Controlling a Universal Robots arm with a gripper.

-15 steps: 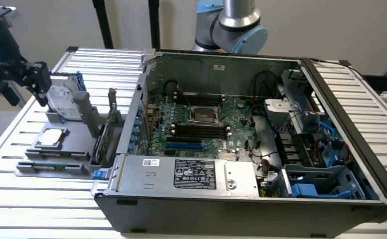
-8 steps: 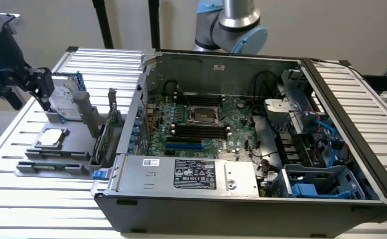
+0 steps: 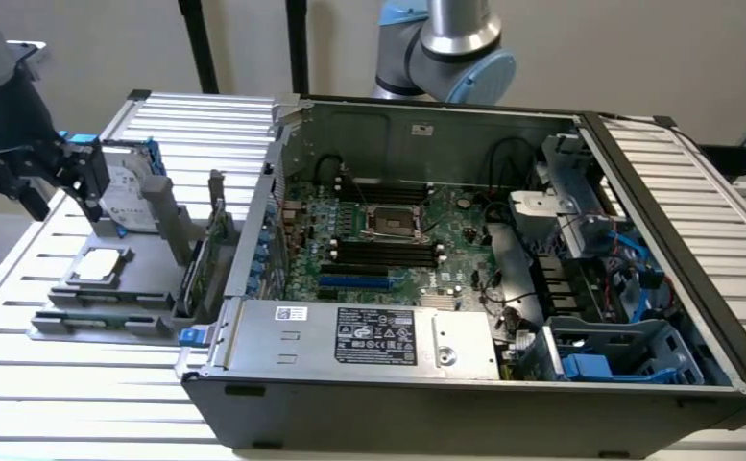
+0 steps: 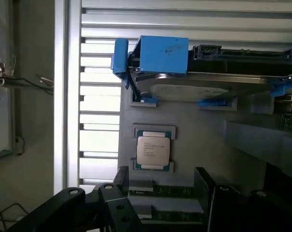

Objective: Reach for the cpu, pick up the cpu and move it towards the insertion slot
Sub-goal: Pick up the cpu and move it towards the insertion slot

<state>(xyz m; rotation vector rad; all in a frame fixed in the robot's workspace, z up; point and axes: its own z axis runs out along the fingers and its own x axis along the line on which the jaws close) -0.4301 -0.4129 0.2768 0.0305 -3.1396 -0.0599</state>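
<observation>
Step in hand, as I judge: the reach | end effector hangs upper left of the exterior view, fingers apart, empty | cpu lies flat in its grey holder, lower left, untouched | insertion slot well apart, mid-frame | a grasp calls for squaring over the chip's edges.

The cpu lies flat in its grey holder beside the hard drive.

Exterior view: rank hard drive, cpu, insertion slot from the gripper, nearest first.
1. Upright silver hard drive with blue rails, beside the gripper.
2. Small flat silver-grey cpu, on the grey tray.
3. Square metal-framed insertion slot, inside the black case.
</observation>
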